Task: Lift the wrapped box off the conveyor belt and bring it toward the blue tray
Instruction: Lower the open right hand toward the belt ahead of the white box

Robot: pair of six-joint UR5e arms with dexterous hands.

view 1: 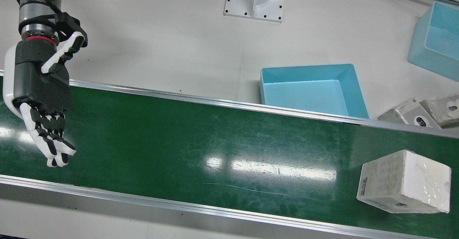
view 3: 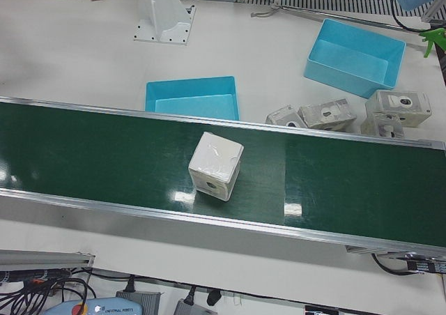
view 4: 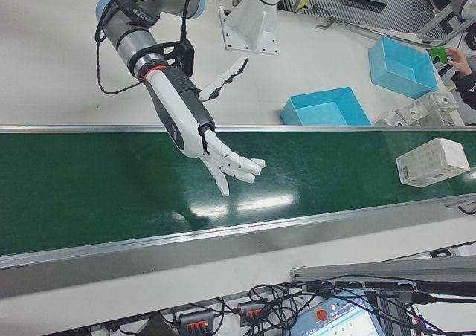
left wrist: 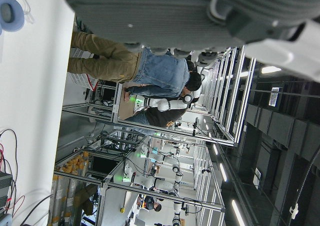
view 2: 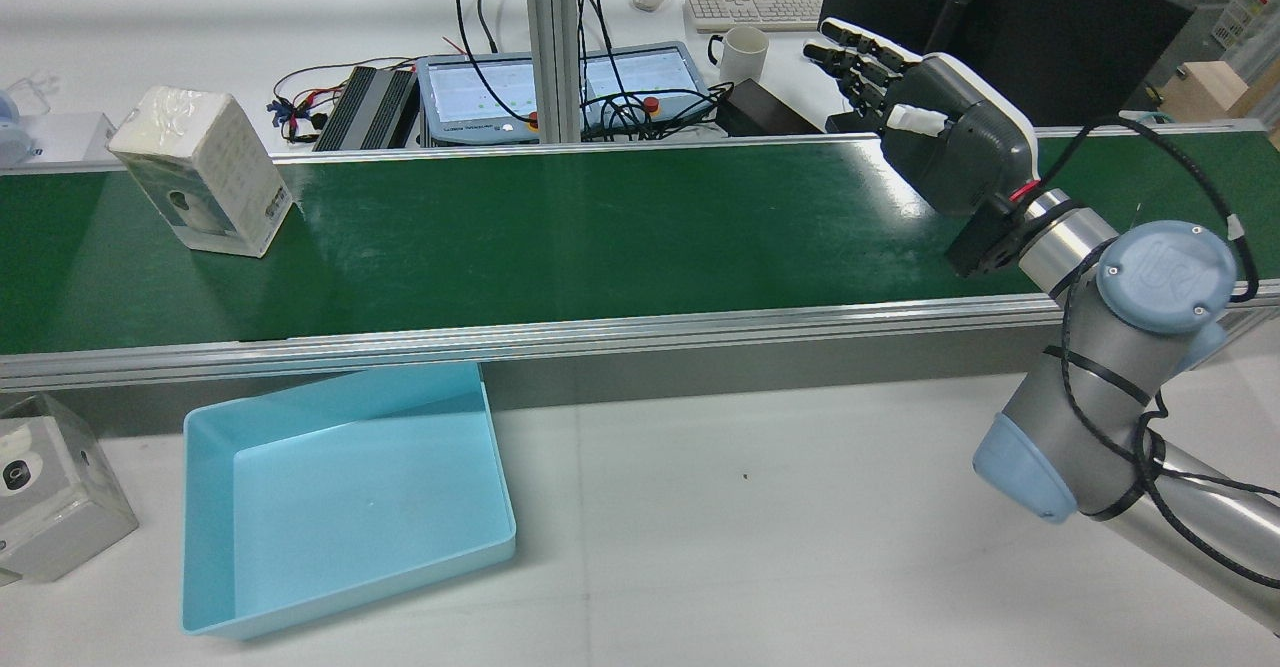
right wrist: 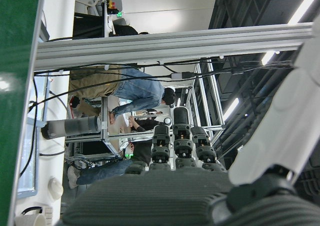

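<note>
Blue tray (view 1: 351, 88) beside conveyor belt (view 1: 215, 149), nothing in it; second blue bin (view 3: 354, 56) further back, also bare. Wrapped box (view 1: 405, 181) sits on belt, well apart from your right hand (view 1: 41, 95), long axis skewed across belt. Right hand spread, holding nothing. Left hand (left wrist: 200, 16): open, holding nothing.

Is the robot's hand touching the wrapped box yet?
Apart. The front view shows the right hand at one end of the belt, the wrapped box at the other.
</note>
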